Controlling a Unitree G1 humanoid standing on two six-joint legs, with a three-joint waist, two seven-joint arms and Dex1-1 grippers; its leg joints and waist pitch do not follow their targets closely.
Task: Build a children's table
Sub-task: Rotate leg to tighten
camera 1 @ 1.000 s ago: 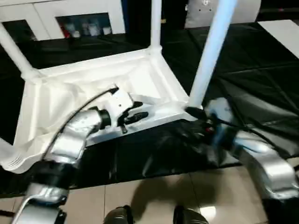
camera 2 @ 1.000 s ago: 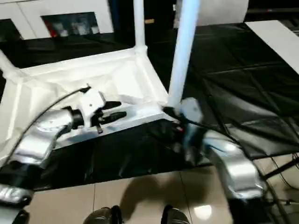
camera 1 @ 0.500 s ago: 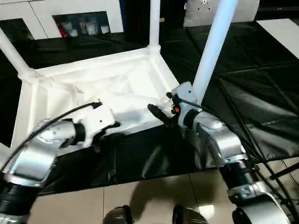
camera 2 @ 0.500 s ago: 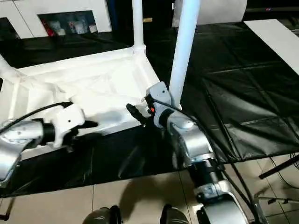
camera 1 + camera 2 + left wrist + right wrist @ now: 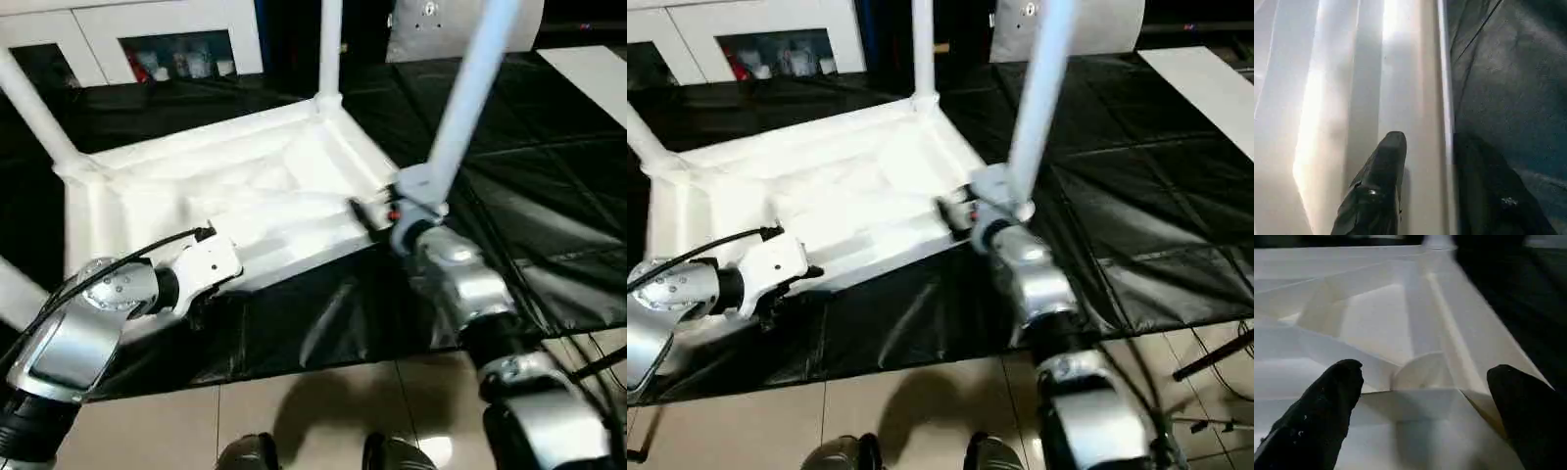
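Black worktable [image 5: 549, 176], unlabelled children's table [image 5: 245, 186]

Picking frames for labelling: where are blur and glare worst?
Left eye view: right arm smeared, tabletop washed out. Left wrist view: bright glare streak on the rim, finger soft. Right wrist view: near fingers out of focus.

Black-covered worktable [image 5: 549, 186] — white children's table [image 5: 245, 186] upturned.
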